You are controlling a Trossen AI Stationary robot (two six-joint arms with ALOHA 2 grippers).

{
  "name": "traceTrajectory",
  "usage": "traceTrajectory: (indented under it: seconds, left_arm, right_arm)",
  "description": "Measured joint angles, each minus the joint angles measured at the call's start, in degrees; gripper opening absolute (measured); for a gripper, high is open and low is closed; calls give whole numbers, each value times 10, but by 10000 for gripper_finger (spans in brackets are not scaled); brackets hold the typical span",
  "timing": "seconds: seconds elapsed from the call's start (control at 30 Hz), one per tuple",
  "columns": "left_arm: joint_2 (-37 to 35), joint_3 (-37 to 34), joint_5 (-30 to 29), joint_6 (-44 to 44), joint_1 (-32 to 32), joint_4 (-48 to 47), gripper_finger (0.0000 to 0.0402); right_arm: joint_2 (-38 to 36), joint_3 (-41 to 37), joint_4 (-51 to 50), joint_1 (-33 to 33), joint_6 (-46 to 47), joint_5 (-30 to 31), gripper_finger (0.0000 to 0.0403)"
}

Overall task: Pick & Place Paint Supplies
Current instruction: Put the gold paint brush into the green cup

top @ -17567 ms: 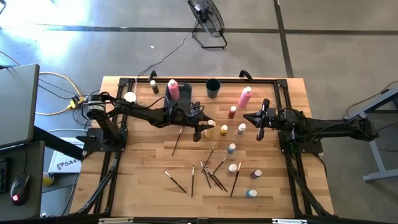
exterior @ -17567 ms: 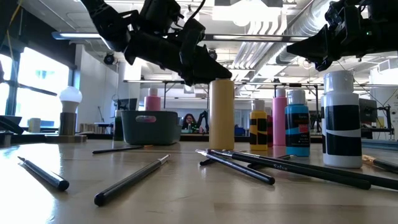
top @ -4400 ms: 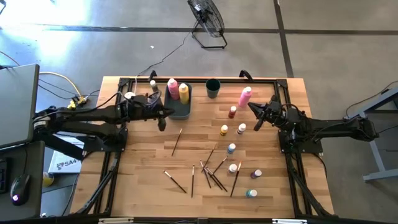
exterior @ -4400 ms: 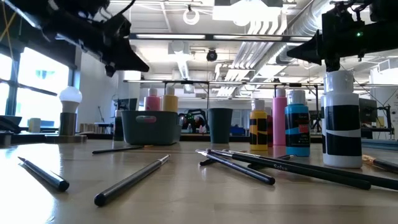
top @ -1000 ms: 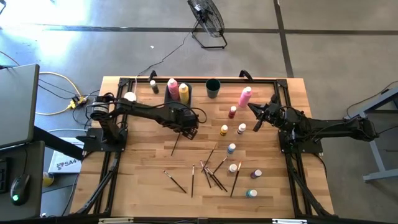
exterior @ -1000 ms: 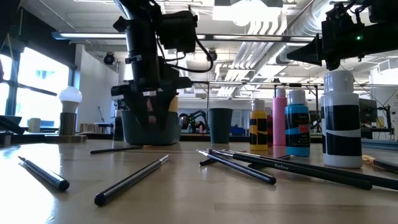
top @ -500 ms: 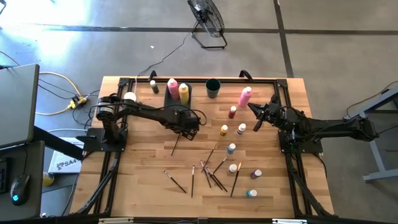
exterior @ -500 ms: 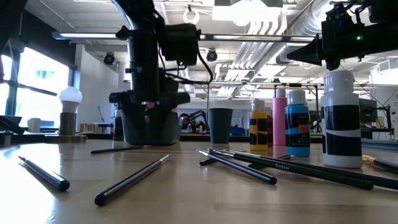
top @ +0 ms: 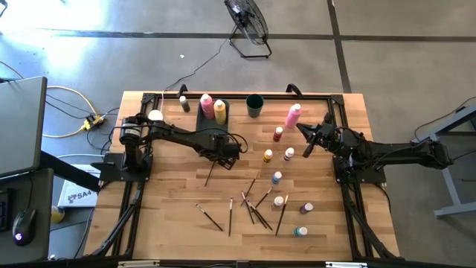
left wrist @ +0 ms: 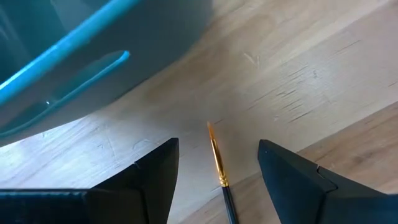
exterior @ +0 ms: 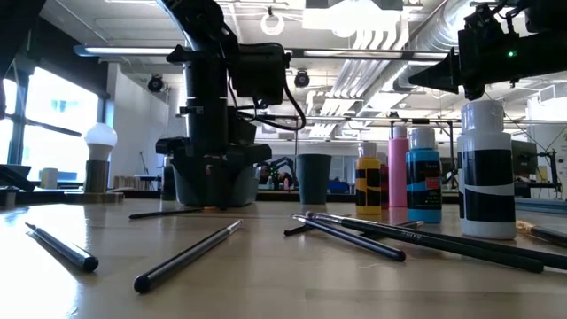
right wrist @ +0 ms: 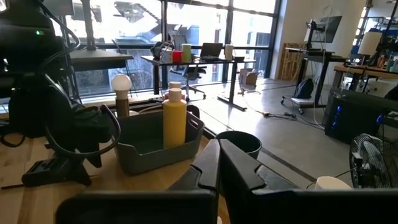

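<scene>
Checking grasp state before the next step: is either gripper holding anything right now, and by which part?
Nothing is held. The left gripper is open, its fingers either side of a paintbrush lying on the table, not closed on it. The right gripper is shut and empty.

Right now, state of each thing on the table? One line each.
Left gripper: open, low over a lone brush.
Right gripper: shut, raised, holding nothing.
Bin: holds upright pink bottle and yellow bottle.
Second pink bottle: upright on table.
Cup: upright.
</scene>
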Motion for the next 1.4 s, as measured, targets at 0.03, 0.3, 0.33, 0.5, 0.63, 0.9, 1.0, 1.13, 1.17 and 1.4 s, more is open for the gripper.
traceTrajectory:
  seconds: [0.03, 0.3, 0.33, 0.5, 0.63, 0.9, 1.0, 1.13, 1.17, 1.4]
  left_arm:
    - [0, 0, -1, 0, 0, 0, 218]
    - [0, 0, 0, 2, 0, 3, 218]
    - [0, 0, 1, 2, 0, 3, 218]
    - [0, -1, 9, 2, 1, 4, 218]
    - [0, -1, 13, 2, 3, 6, 218]
    - [-1, -1, 59, 17, 28, 16, 218]
    - [-1, -1, 63, 18, 31, 16, 218]
    - [-1, -1, 62, 24, 32, 21, 218]
    - [-1, -1, 60, 29, 32, 27, 218]
    - [0, -1, 50, 37, 35, 52, 218]
  right_arm:
    - [0, 0, 0, 0, 0, 0, 3]
    - [0, 0, 0, 0, 0, 0, 3]
    - [0, 0, 0, 0, 0, 0, 3]
    - [0, 0, 0, 0, 0, 0, 3]
    - [0, 0, 0, 0, 0, 0, 3]
    - [0, 0, 0, 0, 0, 0, 3]
    - [0, 0, 0, 0, 0, 0, 3]
    - [0, 0, 0, 0, 0, 0, 3]
    - [0, 0, 0, 0, 0, 0, 3]
    - [0, 0, 0, 0, 0, 0, 3]
